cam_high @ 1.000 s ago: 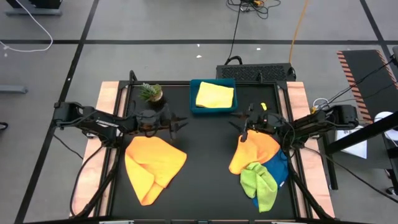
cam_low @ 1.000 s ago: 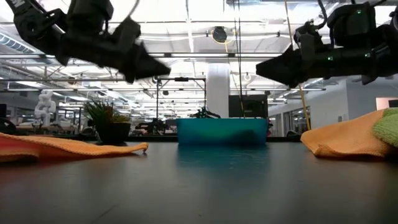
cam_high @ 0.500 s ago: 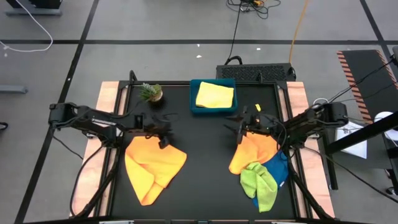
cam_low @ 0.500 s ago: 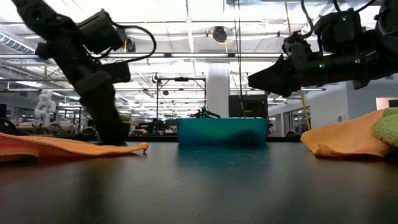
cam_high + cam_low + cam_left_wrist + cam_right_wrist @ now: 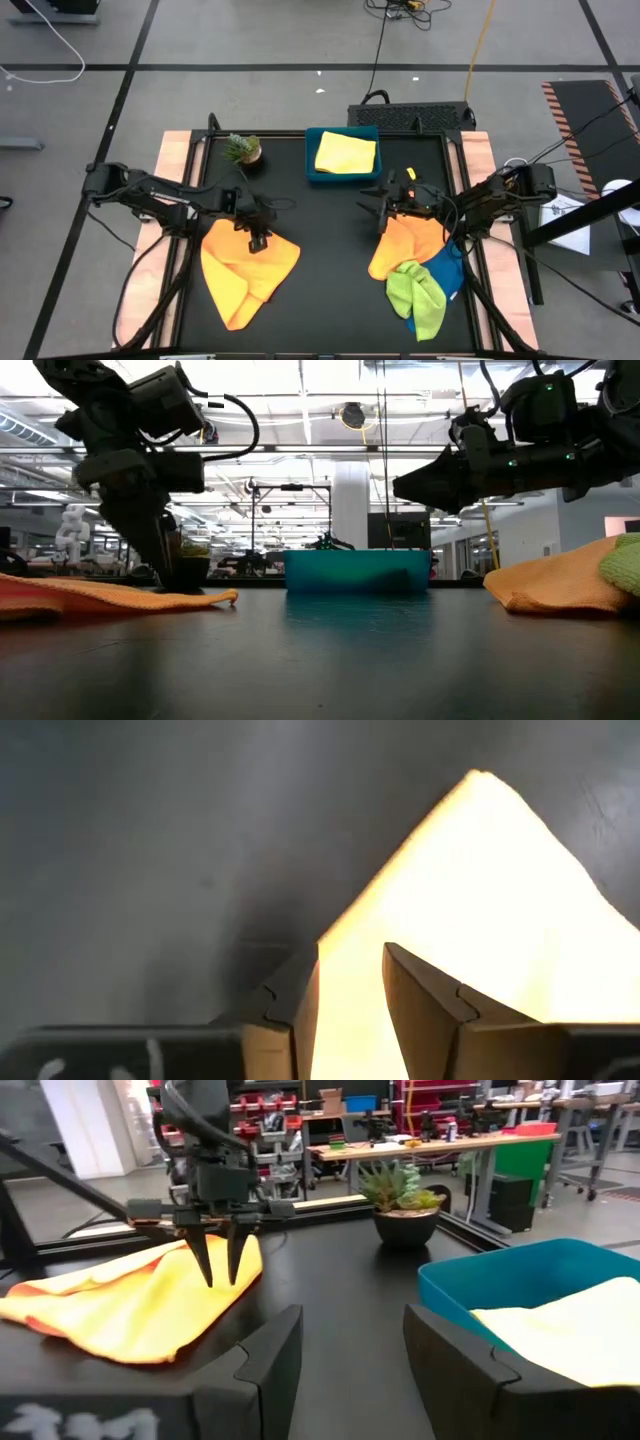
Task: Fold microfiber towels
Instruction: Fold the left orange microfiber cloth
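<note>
Left gripper (image 5: 259,238) has dropped onto orange towel (image 5: 245,265) corner, fingers (image 5: 420,1000) slightly spread, nothing pinched yet; right gripper (image 5: 385,205) hovers, fingers spread. Grasp imminent.

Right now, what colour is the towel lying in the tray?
Yellow towel, clearest in the high view.

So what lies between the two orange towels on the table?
Nothing: in the high view, only bare black table separates the left orange towel from the right orange towel.
</note>
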Controlling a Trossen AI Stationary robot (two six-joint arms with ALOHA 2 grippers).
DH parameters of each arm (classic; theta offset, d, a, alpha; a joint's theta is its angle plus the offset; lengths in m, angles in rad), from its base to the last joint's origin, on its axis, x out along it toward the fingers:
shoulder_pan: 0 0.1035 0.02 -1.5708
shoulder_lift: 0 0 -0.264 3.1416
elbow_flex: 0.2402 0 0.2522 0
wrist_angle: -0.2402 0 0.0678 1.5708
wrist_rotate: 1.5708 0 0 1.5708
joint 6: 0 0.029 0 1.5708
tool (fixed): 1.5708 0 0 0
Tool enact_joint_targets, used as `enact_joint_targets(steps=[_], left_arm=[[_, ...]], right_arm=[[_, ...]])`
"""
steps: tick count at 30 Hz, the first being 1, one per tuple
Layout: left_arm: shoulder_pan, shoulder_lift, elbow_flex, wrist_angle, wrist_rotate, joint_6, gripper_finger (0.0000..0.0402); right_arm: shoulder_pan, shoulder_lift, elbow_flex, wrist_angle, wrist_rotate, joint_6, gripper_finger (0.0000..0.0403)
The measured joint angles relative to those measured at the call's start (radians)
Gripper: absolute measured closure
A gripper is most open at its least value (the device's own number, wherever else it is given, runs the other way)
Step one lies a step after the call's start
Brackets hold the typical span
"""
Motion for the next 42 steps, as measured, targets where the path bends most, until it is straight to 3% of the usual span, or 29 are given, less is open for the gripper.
enact_joint_targets(steps=[7,16,19,24,31,36,42], left_arm=[[-0.070,0.128,0.001,0.201,0.007,-0.008,0.0282],[-0.074,0.285,0.006,0.374,-0.060,-0.009,0.0208],[-0.078,0.325,0.004,0.466,-0.064,0.024,0.0199],[-0.080,0.361,0.001,0.601,-0.090,0.124,0.0244],[-0.068,0.389,0.032,0.772,-0.156,0.203,0.0386],[-0.062,0.406,0.099,0.720,-0.218,0.252,0.0398],[-0.059,0.393,0.170,0.706,-0.203,0.294,0.0396]], right_arm=[[0.026,0.000,0.000,0.002,0.001,-0.002,0.0236],[0.043,0.000,0.000,0.007,0.002,0.006,0.0236],[0.043,0.000,0.000,0.007,0.003,0.019,0.0236],[0.048,0.000,0.000,0.006,0.000,0.035,0.0236],[0.122,0.000,0.064,-0.085,-0.025,0.019,0.0236],[0.147,0.000,0.124,-0.195,-0.024,-0.037,0.0236],[0.147,0.000,0.127,-0.212,-0.021,-0.046,0.0236]])
